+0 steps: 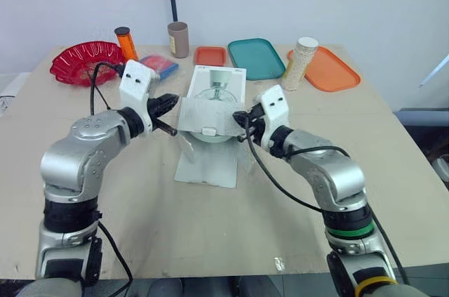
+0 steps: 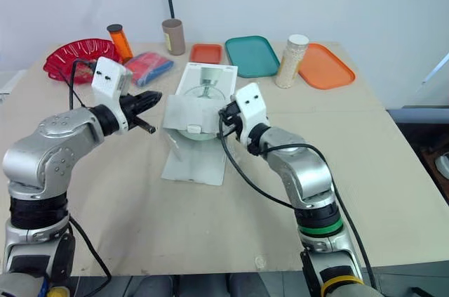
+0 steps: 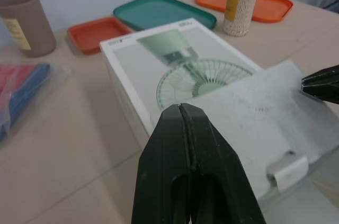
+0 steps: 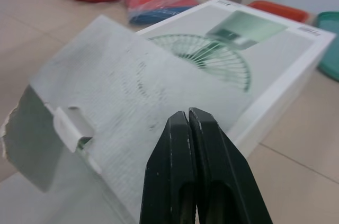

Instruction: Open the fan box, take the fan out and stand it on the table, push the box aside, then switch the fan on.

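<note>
The left end effector [image 1: 171, 104] is clenched on nothing just off the left side of the fan box [image 1: 219, 85]. The right end effector [image 1: 240, 120] is clenched and empty too, at the right edge of the raised flap [image 1: 205, 116]; I cannot tell if it touches. The box lies flat in the middle of the desk [image 1: 295, 192], between both arms and about equally near each. Its long axis runs from the near edge to the far edge, and its opened end points at the near edge. A pale round shape under the flap is probably the fan [image 1: 210, 137], so the pull should run toward the near edge.
</note>
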